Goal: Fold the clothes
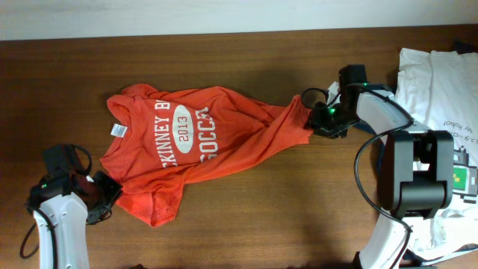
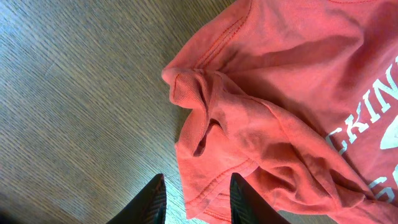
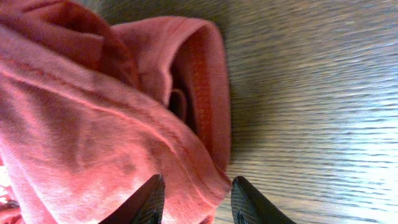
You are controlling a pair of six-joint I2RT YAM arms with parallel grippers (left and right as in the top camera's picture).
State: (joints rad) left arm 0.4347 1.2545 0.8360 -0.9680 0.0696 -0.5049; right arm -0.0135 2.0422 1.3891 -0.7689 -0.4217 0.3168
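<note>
Overhead, and the orange T-shirt (image 1: 190,146) lies crumpled across the middle of the brown tabletop (image 1: 246,224), collar to the left, so the chest print runs sideways. It reads "KINNEY B" nearest the collar, then "2013" inside a white oval, then "SOCCE", with the rest lost in folds. A white neck tag (image 1: 118,131) shows at the collar, its print too small to read. Over at the far right edge sits a heap of white clothes (image 1: 429,75) with small dark lettering, not legible from here either. The left gripper (image 1: 104,196) sits at the shirt's lower left corner. On the left wrist camera its fingers (image 2: 152,202) are partly open, a bunched hem on the wood between them, nothing pinched, and "KIN" peeks in at the right edge. The right gripper (image 1: 320,119) is at the shirt's drawn-out right end. The right wrist camera shows its fingers (image 3: 249,202) parted too, a rolled hem loose between them.
</note>
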